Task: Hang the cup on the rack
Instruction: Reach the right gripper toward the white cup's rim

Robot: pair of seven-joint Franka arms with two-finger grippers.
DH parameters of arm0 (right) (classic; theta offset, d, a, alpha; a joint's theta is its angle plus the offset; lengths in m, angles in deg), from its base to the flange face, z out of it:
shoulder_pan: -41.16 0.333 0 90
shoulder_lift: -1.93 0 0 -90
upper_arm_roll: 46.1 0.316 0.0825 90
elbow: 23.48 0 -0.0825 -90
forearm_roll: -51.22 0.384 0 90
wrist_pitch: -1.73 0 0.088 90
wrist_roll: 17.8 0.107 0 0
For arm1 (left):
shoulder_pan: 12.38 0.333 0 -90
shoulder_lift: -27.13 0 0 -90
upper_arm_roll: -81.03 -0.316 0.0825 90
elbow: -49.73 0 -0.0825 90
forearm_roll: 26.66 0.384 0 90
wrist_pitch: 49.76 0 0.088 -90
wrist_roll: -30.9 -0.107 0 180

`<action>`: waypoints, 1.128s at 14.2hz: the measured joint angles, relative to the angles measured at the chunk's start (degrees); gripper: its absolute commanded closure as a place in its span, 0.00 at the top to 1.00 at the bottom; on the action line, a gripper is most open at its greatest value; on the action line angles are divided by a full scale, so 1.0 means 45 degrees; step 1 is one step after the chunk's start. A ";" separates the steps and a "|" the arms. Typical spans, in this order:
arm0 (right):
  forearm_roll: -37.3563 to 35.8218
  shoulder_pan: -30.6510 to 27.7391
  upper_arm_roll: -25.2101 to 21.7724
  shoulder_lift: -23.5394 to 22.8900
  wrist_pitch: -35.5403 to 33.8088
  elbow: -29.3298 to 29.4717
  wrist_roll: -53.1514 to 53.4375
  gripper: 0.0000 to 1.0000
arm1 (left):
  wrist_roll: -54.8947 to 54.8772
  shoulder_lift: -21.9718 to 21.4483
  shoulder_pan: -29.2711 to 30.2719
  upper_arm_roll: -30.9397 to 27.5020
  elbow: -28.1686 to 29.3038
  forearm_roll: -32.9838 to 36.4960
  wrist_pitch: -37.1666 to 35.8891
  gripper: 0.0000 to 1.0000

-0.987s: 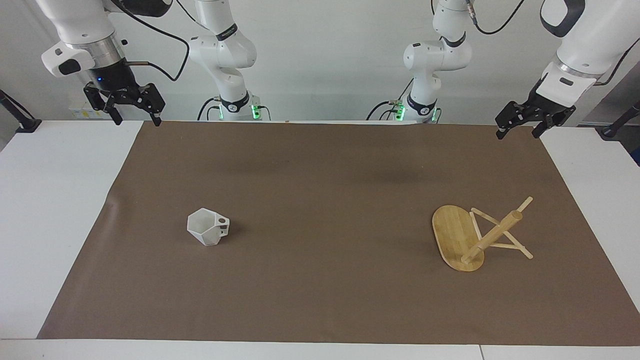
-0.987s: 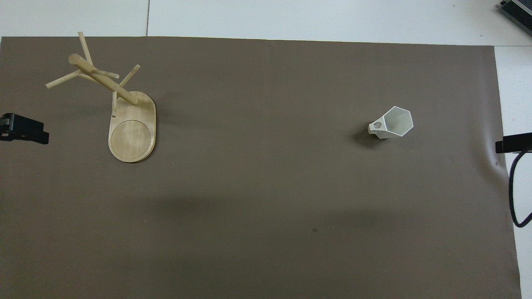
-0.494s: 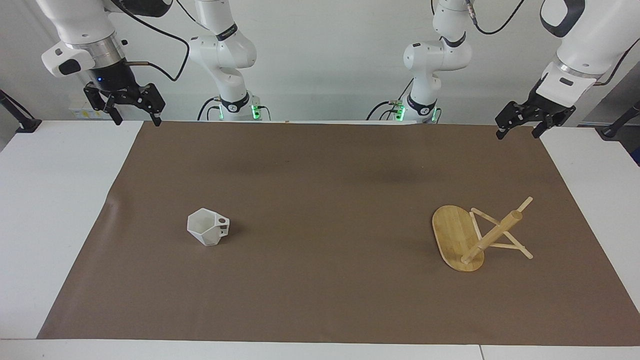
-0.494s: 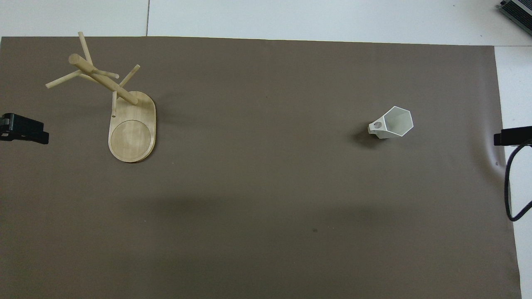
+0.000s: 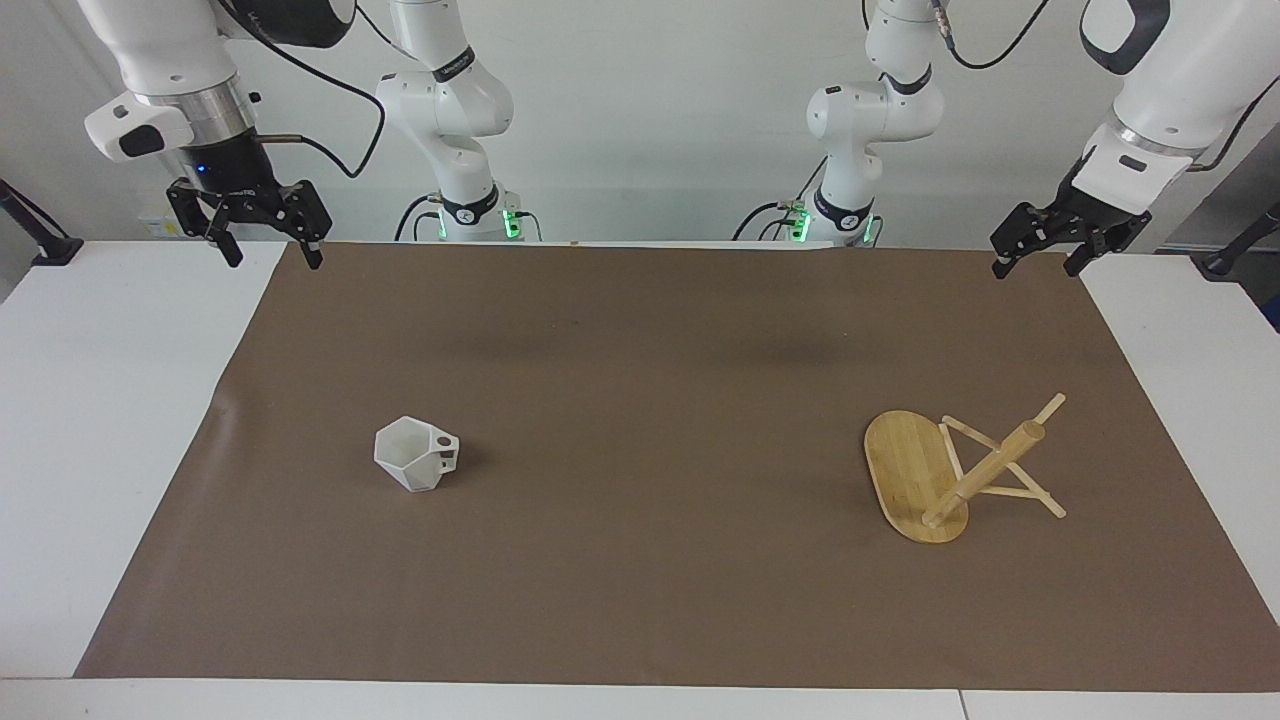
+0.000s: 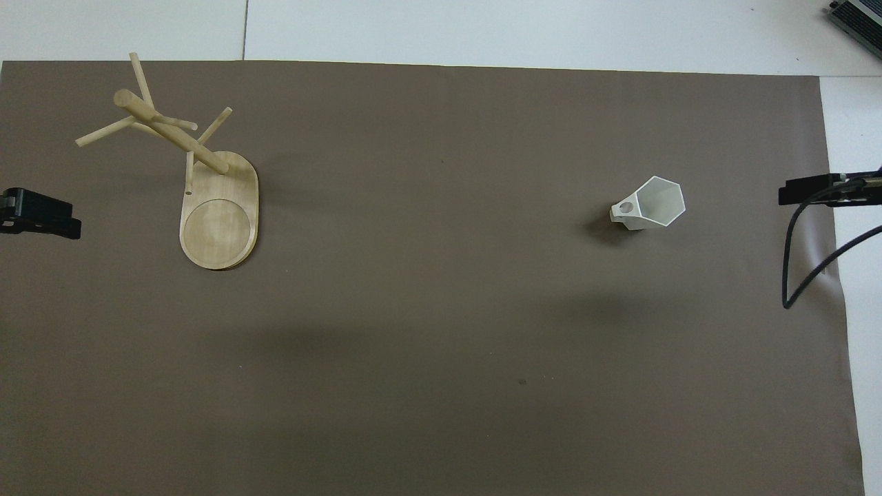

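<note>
The white faceted cup point(image 5: 414, 456) stands upright on the brown mat toward the right arm's end, its handle pointing toward the left arm's end; it also shows in the overhead view point(image 6: 652, 204). The bamboo rack point(image 5: 948, 470) stands on its oval base toward the left arm's end, its pegs bare; in the overhead view the rack point(image 6: 209, 180) shows too. My right gripper point(image 5: 274, 262) is open and empty, up in the air over the mat's corner, apart from the cup. My left gripper point(image 5: 1034, 270) is open and empty over the mat's other corner and waits.
The brown mat point(image 5: 640, 380) covers most of the white table point(image 5: 100, 420). The right gripper's black tip point(image 6: 816, 191) and its cable point(image 6: 803, 275) reach in over the mat's edge beside the cup. The left gripper's tip point(image 6: 40, 216) shows at the edge.
My right gripper has come down a little and moved in over the mat's edge toward the cup. The left arm, the cup and the rack have not moved.
</note>
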 measured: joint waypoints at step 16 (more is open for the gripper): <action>0.0006 0.0131 0.0273 -0.3156 0.4839 -0.2311 0.0725 1.00 | 0.0000 0.0000 0.0000 0.0000 0.0000 0.0000 0.0000 1.00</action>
